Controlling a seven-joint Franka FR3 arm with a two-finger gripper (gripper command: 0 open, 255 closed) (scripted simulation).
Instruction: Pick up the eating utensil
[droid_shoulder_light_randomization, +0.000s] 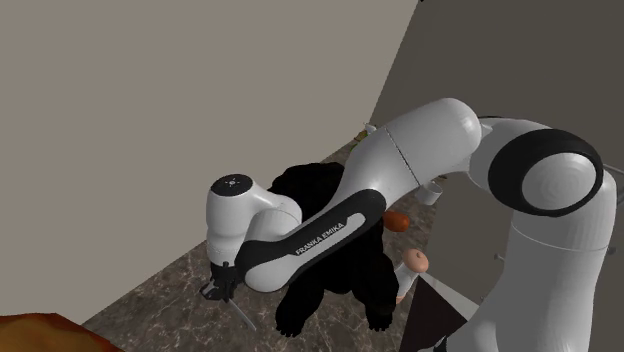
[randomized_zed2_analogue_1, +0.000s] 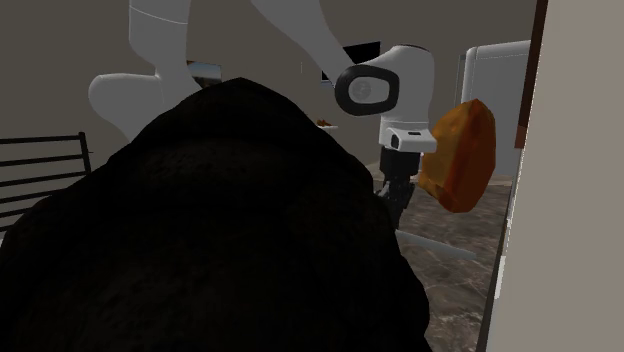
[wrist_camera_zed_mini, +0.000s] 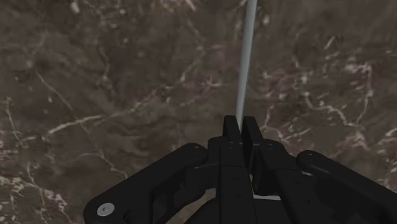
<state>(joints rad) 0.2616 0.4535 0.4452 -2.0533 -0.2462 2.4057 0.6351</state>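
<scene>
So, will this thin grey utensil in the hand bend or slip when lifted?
The grey utensil looks straight and thin, so it is probably stiff and light. The hand clasps it near one end, so it may pivot or droop. Its smooth surface could be slippery.

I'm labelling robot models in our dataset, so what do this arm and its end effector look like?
The arm has smooth, rounded white links joined by black joints with grey round caps. A black band along the forearm carries white FRANKA EMIKA lettering. The end effector is all black, with two slim flat fingers and a small silver screw on its body.
</scene>
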